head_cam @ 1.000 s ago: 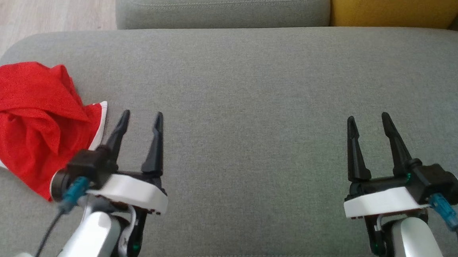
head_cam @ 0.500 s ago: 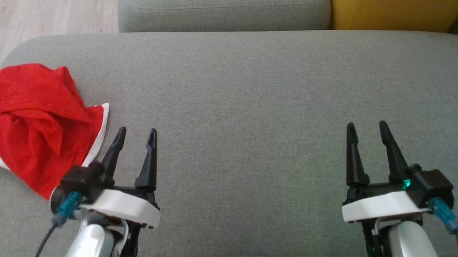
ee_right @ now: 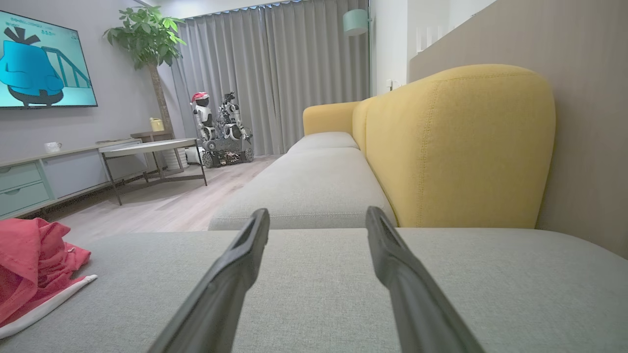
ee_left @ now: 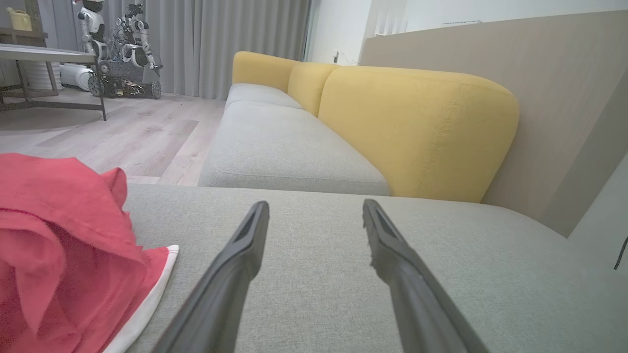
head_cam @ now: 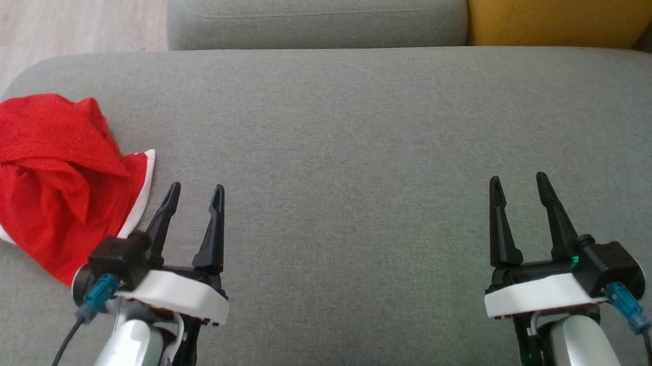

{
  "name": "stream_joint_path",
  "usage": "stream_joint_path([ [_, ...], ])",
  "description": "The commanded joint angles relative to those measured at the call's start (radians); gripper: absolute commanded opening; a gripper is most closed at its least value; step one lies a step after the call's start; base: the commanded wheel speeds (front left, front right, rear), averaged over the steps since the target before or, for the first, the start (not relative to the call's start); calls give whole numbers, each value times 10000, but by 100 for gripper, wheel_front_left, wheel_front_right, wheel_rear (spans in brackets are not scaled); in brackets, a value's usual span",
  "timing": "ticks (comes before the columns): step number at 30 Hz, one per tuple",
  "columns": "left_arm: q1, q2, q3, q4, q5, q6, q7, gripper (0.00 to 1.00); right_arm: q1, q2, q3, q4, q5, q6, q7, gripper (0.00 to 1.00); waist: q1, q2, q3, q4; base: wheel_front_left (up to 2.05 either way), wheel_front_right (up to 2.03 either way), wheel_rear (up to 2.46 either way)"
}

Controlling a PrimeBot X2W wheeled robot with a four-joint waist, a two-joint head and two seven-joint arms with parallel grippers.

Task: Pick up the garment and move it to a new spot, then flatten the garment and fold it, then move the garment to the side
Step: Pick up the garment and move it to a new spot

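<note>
Head view places the garment [head_cam: 49, 177], a crumpled red piece with white trim, at the left end of the grey seat cushion [head_cam: 363, 123], close to its rounded far-left corner and left edge. It lies bunched in a heap, its folds piled on one another, and one white-edged hem reaches toward the cushion's middle. Nothing grips it.

Just beside that hem, on its right, is the left gripper [head_cam: 196, 189], its two dark fingers spread apart and empty, pointing toward the cushion's far edge. In the left wrist view a strip of bare grey fabric separates the nearer finger from the white hem, so the two are close but apart. The right gripper [head_cam: 517, 178] is well away from the garment, over the right part of the cushion near its front edge. Its fingers are likewise spread and hold nothing. Whether either gripper's fingers touch the fabric below cannot be told.

Beyond the cushion's far edge lies a second grey cushion [head_cam: 314, 12], with a yellow backrest [head_cam: 557, 16] at the far right. Pale wood floor [head_cam: 59, 8] shows past the left corner. The wrist views look down the room to grey curtains [ee_right: 294, 73], another robot [ee_right: 218, 127] parked before them, a table [ee_right: 147, 147], a potted plant [ee_right: 147, 39] and a wall screen [ee_right: 44, 63].
</note>
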Motion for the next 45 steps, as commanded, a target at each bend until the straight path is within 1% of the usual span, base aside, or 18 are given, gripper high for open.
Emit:
stream_joint_path([
  [1,-395,20,298,-314,-30,58,-120,100,-438,-66,257,-291,-80,77,-104,100,0,0,-17,74,0,0,0],
  [6,-365,20,331,-302,-7,232,-120,100,-385,-66,362,-282,-153,77,-110,100,0,0,-103,473,0,0,0],
  [9,-294,19,523,-338,-430,397,-120,100,-347,-66,539,-266,-187,77,-68,100,0,0,-136,823,0,0,0],
  [17,-213,19,689,-362,-54,362,-120,100,-324,-66,821,-265,-124,77,-23,100,0,0,-196,1959,0,0,0],
  [21,-149,19,755,-440,-33,377,-120,100,-316,-66,1000,-248,-45,77,-27,100,0,0,-206,2495,0,0,0],
  [25,-108,19,838,-540,-314,411,-120,100,-307,-66,1132,-198,-16,77,-27,100,0,0,-156,2982,0,0,0],
  [28,-37,19,838,-522,-254,410,-120,100,-274,-66,1197,-134,-3,77,-32,100,0,0,-140,3282,0,0,0],
  [37,145,18,1039,-612,-203,481,-120,100,-253,-66,1418,-76,169,77,-62,100,0,0,-136,3699,0,0,0],
  [45,166,18,1319,-622,-164,433,-120,100,-219,-66,1542,-10,232,77,-89,100,0,0,-139,3698,0,0,0],
])
